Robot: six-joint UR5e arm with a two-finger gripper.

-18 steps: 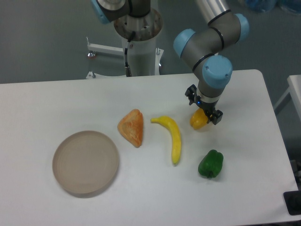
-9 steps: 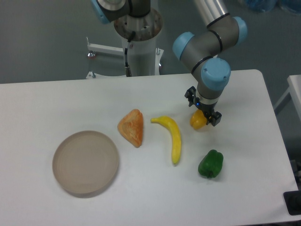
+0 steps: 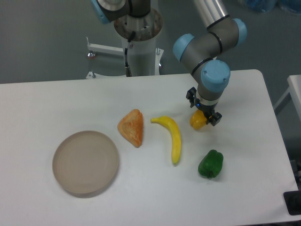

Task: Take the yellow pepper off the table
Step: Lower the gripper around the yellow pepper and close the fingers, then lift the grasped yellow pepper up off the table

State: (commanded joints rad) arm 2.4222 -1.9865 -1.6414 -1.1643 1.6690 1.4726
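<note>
The yellow pepper (image 3: pixel 197 122) is a small glossy yellow-orange lump at the right middle of the white table (image 3: pixel 47 103). My gripper (image 3: pixel 202 113) points straight down over it, with one black finger on each side of the pepper. The arm's wrist hides the top of the pepper. The fingers stand close against it, and the pepper sits at or just above the tabletop. I cannot tell whether the fingers press on it.
A green bell pepper (image 3: pixel 210 164) lies in front of the gripper. A long yellow banana (image 3: pixel 173 137) lies to the left of the yellow pepper. An orange wedge-shaped pastry (image 3: pixel 132 127) and a round beige plate (image 3: pixel 85 162) lie further left.
The arm and gripper have shifted very slightly downward over the pepper. The pepper has barely moved.
</note>
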